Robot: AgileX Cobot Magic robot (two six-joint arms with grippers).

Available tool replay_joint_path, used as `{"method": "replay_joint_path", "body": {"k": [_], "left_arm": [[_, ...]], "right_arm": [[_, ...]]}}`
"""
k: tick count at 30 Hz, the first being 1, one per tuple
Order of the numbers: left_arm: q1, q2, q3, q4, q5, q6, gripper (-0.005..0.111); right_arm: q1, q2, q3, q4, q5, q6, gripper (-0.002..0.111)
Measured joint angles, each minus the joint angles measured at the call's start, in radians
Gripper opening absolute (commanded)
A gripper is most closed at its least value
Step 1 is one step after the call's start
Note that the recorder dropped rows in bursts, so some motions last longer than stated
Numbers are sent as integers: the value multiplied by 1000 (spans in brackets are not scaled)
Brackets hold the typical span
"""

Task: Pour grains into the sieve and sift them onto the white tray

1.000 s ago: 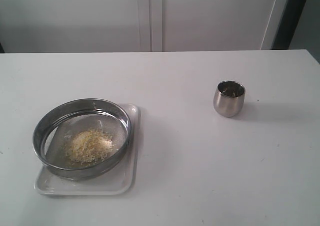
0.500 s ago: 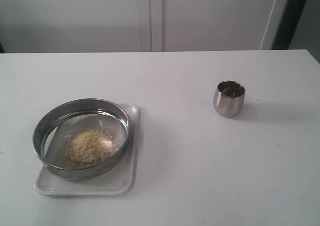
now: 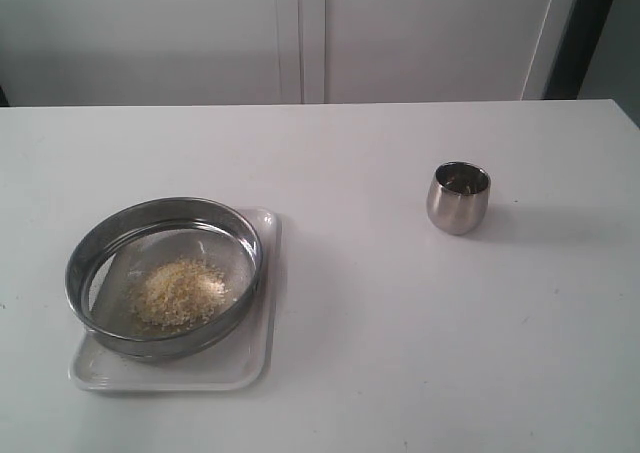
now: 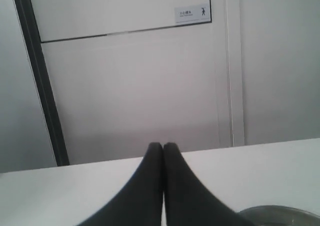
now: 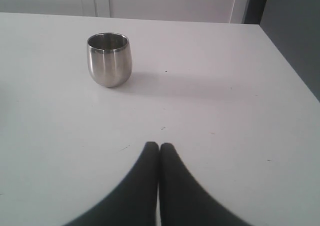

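Your grains are lying in the sieve, which is sitting on the white tray so fine bits can fall onto it. Your left gripper and right gripper are pressing their jaws together, holding nothing.

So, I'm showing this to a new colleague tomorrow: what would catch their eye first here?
First comes the wide round steel sieve sitting on the flat white rectangular tray at the left of the white table, with a heap of yellow-beige grains on its mesh. Next is the small rounded steel cup, standing upright and alone, to the right and farther back.
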Motion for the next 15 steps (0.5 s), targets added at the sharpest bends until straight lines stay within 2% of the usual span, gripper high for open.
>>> {"method": "replay_joint_path", "body": {"k": [4, 10, 15], "left_arm": [[0, 24, -40, 0, -14, 0, 0], [0, 132, -167, 0, 77, 0, 0], [0, 237, -310, 0, 230, 0, 0]], "right_arm": [[0, 0, 0, 0, 0, 0, 0], [0, 0, 0, 0, 0, 0, 0], [0, 0, 0, 0, 0, 0, 0]]}}
